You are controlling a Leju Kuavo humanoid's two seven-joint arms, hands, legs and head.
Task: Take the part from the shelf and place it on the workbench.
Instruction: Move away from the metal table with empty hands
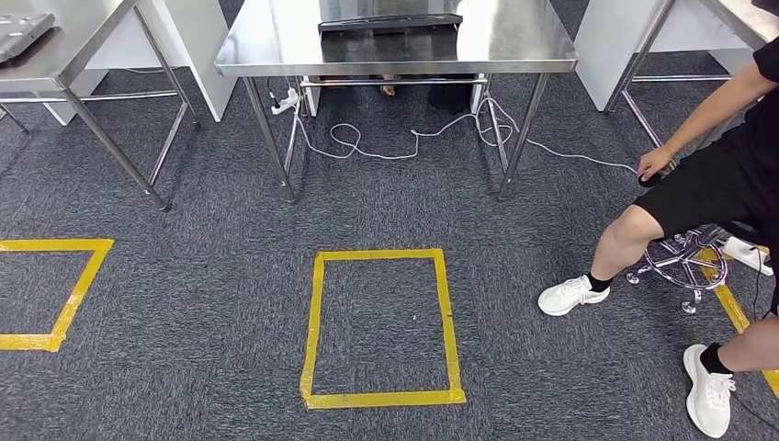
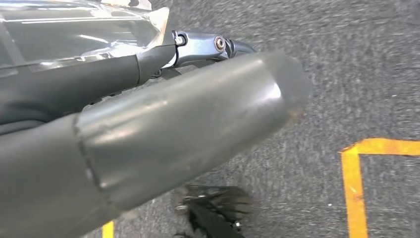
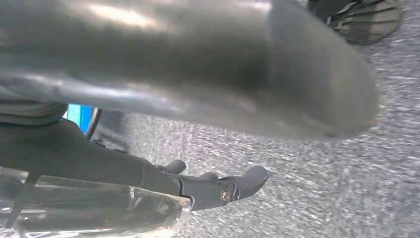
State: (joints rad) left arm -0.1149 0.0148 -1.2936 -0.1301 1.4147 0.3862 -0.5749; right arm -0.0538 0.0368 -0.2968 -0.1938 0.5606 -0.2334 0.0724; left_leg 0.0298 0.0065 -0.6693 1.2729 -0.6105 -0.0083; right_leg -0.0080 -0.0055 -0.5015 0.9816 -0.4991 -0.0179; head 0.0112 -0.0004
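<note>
The steel workbench (image 1: 524,41) stands straight ahead across the carpet, with a flat black tray (image 1: 390,23) at its back edge. My left hand (image 2: 188,99) hangs over the floor, thick thumb in front and dark fingers (image 2: 208,45) stretched out. A shiny, clear-looking thing (image 2: 74,29) lies along those fingers. My right hand (image 3: 198,74) shows the same: its fingers (image 3: 218,186) run along a clear shiny thing (image 3: 89,208). Neither hand holds it.
A yellow tape rectangle (image 1: 381,326) marks the floor before the workbench, another (image 1: 55,294) at the left. A second steel table (image 1: 64,46) stands far left. White cable (image 1: 413,138) trails under the bench. A person (image 1: 716,184) sits on a wheeled stool (image 1: 684,262) at right, feet out.
</note>
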